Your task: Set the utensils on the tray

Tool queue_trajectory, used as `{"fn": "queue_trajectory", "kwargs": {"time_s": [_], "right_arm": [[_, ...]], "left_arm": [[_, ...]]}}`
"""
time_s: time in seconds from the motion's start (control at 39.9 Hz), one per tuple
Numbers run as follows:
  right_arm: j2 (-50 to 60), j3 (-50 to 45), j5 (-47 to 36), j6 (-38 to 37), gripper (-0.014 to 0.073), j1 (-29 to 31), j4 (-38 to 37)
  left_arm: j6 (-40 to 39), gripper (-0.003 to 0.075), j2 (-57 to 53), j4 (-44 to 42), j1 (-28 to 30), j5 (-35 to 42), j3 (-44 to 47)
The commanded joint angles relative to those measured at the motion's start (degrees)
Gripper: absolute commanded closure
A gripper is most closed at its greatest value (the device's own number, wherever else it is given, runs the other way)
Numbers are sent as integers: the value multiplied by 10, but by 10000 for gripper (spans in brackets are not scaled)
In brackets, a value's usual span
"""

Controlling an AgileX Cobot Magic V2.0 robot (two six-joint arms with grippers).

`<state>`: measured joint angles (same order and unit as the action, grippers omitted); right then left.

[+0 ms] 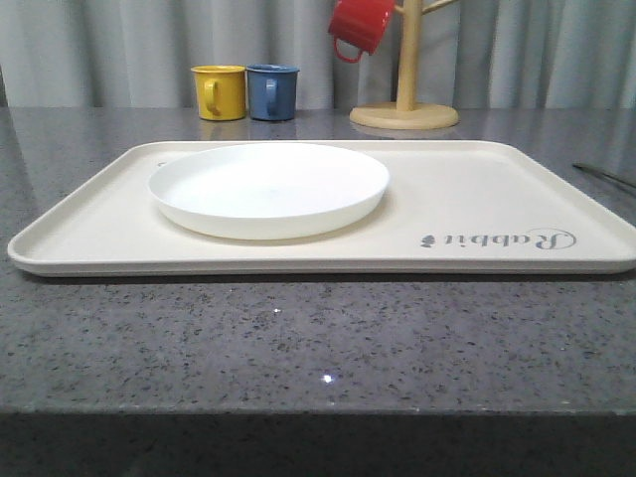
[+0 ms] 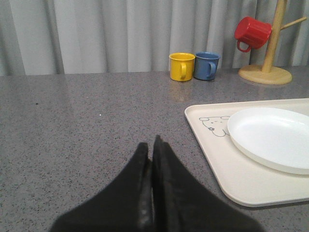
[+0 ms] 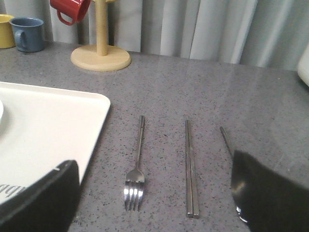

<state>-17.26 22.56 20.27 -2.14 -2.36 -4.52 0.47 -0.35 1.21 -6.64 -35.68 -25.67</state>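
The cream tray [image 1: 477, 214] with grey "Rabbit" script lies across the table, and the round white plate [image 1: 268, 187] rests on its left half. On the grey counter just right of the tray [image 3: 58, 121] lie a silver fork [image 3: 137, 164], a straight flat silver utensil [image 3: 191, 169] that looks like two slim bars side by side, and a spoon [image 3: 226, 137] whose bowl is hidden behind a finger. My right gripper [image 3: 152, 164] hangs open over them, holding nothing. My left gripper [image 2: 150, 147] is shut and empty, above bare counter left of the tray [image 2: 222, 159] and plate [image 2: 273, 137].
A yellow mug [image 1: 220, 91] and a blue mug [image 1: 272, 91] stand at the back. A wooden mug tree [image 1: 405, 99] carries a red mug [image 1: 360, 25]. Grey curtains close off the far side. The counter's front edge runs near the tray.
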Motion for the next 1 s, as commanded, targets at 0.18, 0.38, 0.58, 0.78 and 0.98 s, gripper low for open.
{"fn": "queue_trajectory", "kwargs": {"time_s": [0.18,0.38,0.58,0.78,0.98], "right_arm": [[-10,21,-49,4,-62,3,-8],[-10,21,-50,4,-62,3,-8],[-12,23,-41,4,-62,3,-6],[-116,99,-4,4,-62,3,13],[-307,237,102,4,-62,3,22]], "left_arm": [[-5,739,-9,6,0,49,5],[-5,739,-9,6,0,53,27],[-5,739,-9,6,0,71,40],[-5,739,-9,6,0,71,40],[-5,739,-9,6,0,71,40]]}}
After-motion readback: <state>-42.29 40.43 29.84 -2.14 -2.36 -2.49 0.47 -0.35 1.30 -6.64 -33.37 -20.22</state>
